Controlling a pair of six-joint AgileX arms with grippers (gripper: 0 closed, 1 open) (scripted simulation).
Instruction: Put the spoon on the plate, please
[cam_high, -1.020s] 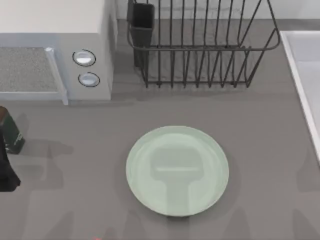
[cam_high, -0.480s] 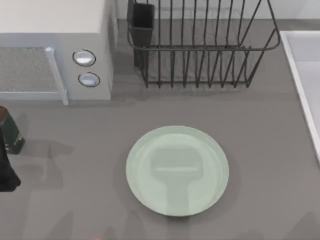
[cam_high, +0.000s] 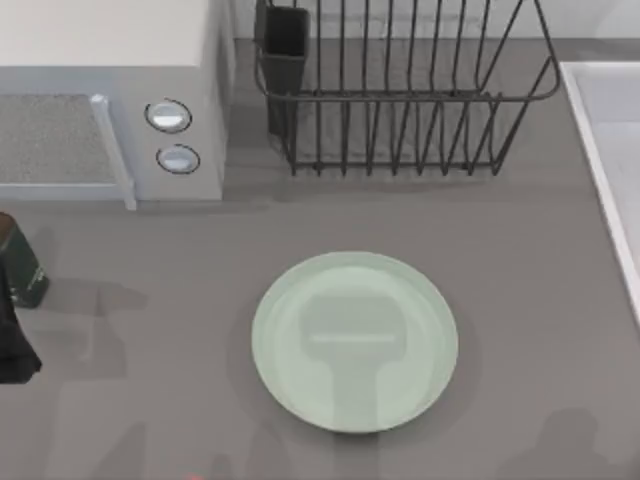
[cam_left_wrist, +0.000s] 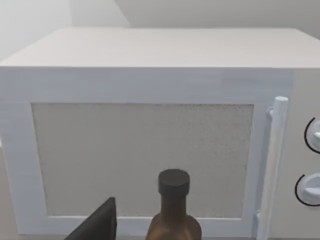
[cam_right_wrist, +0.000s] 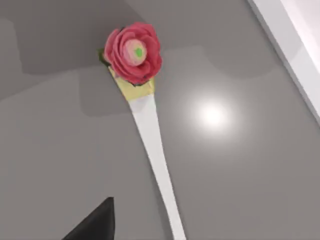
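Top view: the plate, bare and glossy, lies flat on the grey table near the middle of its front half. Behind it stands a dark wire dish rack with a black cutlery cup at its left corner; to the rack's left sits a white microwave with two round knobs. A brown bottle stands at the table's left edge, in front of the microwave, beside the dark left arm.

Left wrist view: the bottle's black cap and the microwave door face the camera.

Right wrist view: the spoon lies on the table, its pale handle ending in a red rose ornament; its bowl is out of frame. Whether either gripper's jaws are open or closed cannot be told.
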